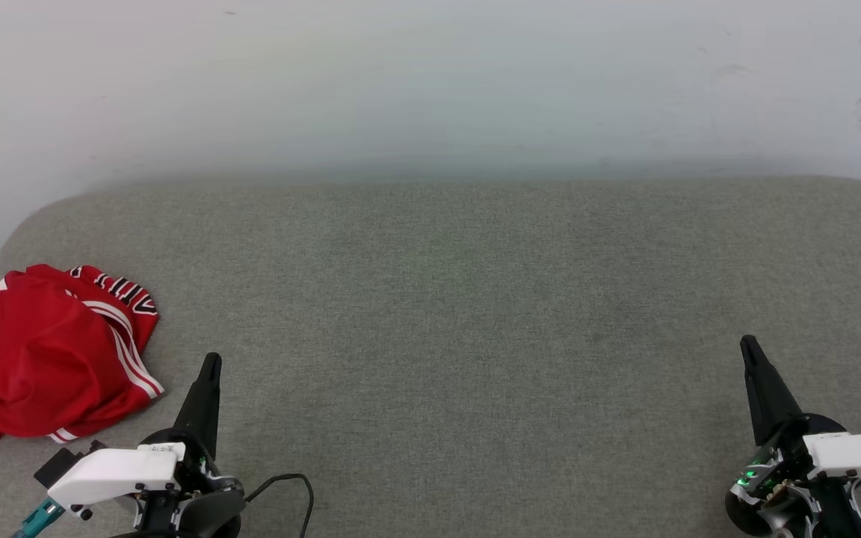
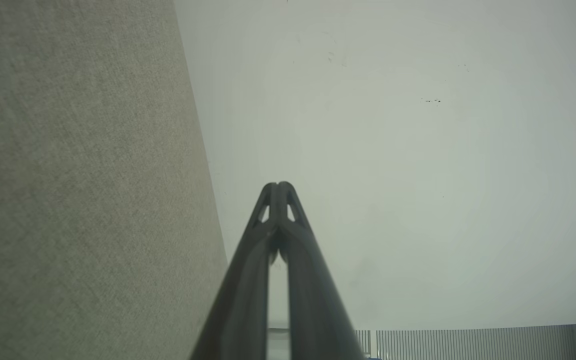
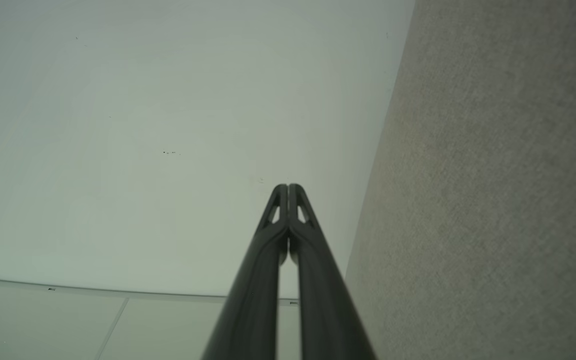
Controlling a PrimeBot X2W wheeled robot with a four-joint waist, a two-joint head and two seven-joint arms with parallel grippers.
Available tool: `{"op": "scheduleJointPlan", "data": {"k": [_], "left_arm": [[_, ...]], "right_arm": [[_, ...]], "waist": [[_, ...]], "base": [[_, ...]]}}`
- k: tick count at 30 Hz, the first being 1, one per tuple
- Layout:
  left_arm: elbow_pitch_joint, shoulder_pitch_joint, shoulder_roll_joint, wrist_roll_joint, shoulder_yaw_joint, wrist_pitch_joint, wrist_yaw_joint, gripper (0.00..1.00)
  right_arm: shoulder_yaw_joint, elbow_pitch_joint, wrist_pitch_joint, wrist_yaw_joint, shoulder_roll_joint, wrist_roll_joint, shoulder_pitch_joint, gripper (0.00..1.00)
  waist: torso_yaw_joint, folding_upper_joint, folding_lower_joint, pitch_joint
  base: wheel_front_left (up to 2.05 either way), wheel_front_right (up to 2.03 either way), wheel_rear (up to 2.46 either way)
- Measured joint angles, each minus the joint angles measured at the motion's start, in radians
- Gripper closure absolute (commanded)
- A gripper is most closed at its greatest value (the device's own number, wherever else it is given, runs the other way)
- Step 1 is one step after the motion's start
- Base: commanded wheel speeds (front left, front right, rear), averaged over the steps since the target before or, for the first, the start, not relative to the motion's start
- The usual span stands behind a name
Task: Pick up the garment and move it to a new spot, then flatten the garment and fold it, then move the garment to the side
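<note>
One garment (image 1: 42, 351), crumpled, long axis unclear

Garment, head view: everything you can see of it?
The garment is a soft red shirt, crumpled in a heap. A white panel with red piping shows at its left. Red-white striped trim runs along its right edge, and black white-outlined lettering peeks out at the top, unreadable. It lies on the grey fabric surface at its left end. The shut left pincer is beside it, apart.
</note>
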Motion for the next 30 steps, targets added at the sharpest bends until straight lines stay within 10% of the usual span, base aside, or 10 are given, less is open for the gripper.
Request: {"op": "scheduleJointPlan", "data": {"k": [28,29,30], "left_arm": [[0.000,0.000,0.000,0.000,0.000,0.000,0.000,1.00],[0.002,0.001,0.000,0.000,0.000,-0.001,0.000,0.00],[0.009,0.005,-0.001,0.000,-0.002,-0.001,0.000,0.00]], "right_arm": [[0.000,0.000,0.000,0.000,0.000,0.000,0.000,1.00],[0.000,0.002,0.000,0.000,0.000,0.000,0.001,0.00],[0.001,0.009,0.000,0.000,0.000,0.000,0.006,0.00]], "waist": [[0.000,0.0000,0.0000,0.000],[0.000,0.0000,0.0000,0.000],[0.000,0.0000,0.0000,0.000]], "base": [[0.00,0.00,0.00],[0.00,0.00,0.00],[0.00,0.00,0.00]]}}
